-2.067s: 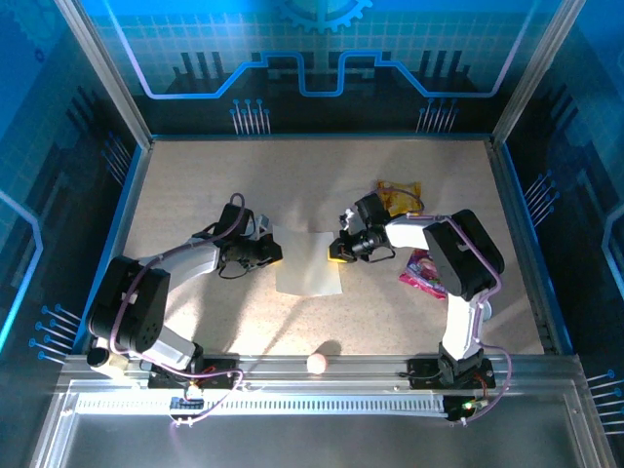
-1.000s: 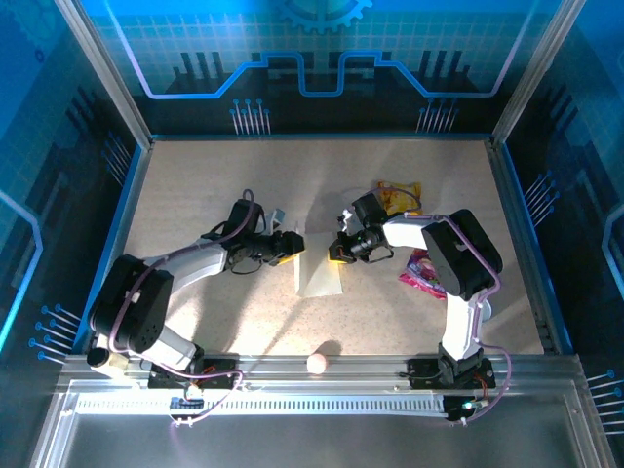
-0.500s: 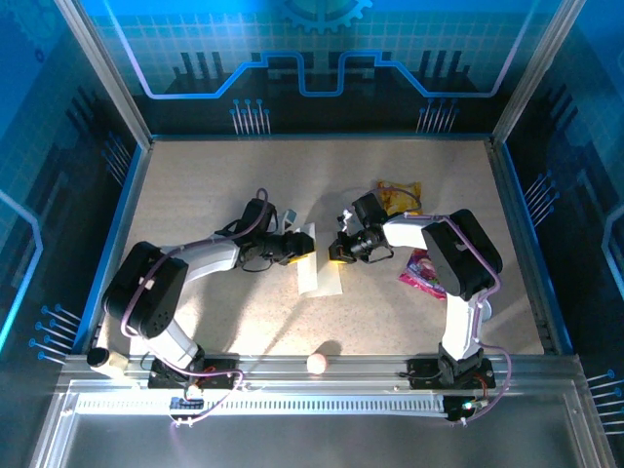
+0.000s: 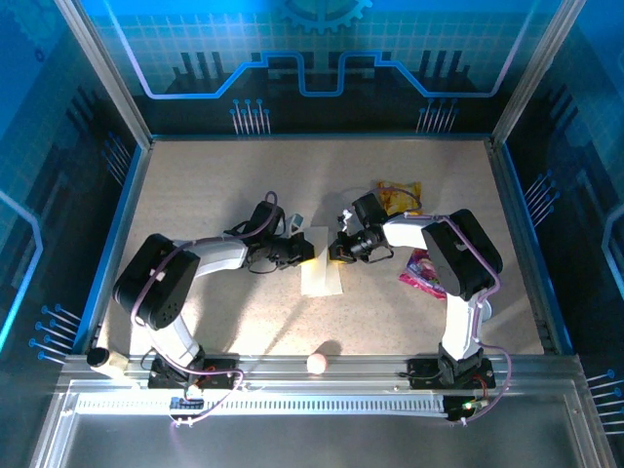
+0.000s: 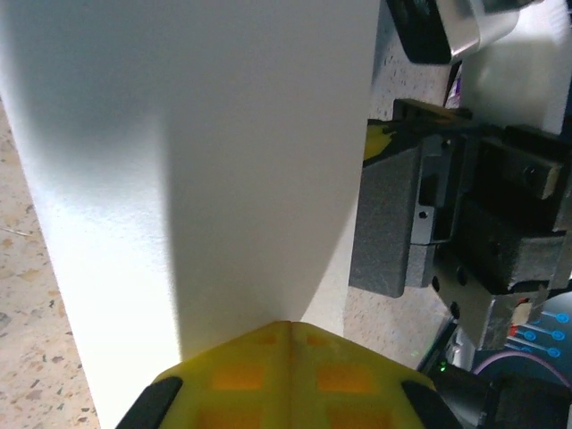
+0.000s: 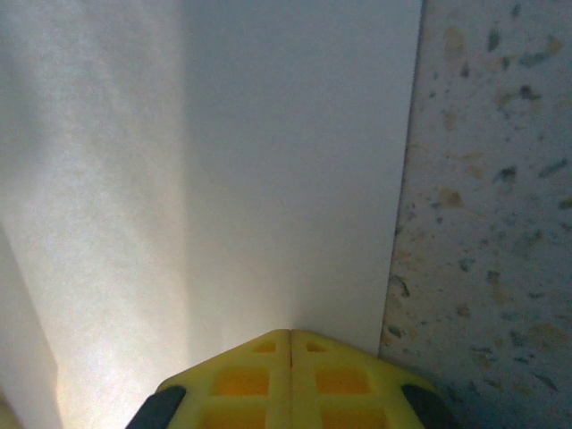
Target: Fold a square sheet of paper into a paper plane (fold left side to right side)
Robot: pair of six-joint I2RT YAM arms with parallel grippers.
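Note:
The square sheet of paper (image 4: 321, 270) lies on the table as a narrow white upright rectangle, its left side folded over onto its right; the paper plane is out of view. My left gripper (image 4: 308, 251) is shut, its yellow tips (image 5: 288, 326) together against the sheet's (image 5: 197, 161) top layer. From the other side, my right gripper (image 4: 334, 254) is also shut, with its tips (image 6: 290, 335) resting on the paper (image 6: 268, 161) near its right edge. The two grippers face each other across the sheet's upper part.
A yellow snack packet (image 4: 400, 196) lies behind the right arm and a pink wrapper (image 4: 421, 271) beside its forearm. A small pale ball (image 4: 317, 363) sits by the near rail. Blue walls ring the speckled table (image 4: 195, 195).
My left gripper swept right toward the right gripper, turning the sheet's left side over; the paper went from a wide square to a narrow strip. The left jaws closed. The right arm stayed put.

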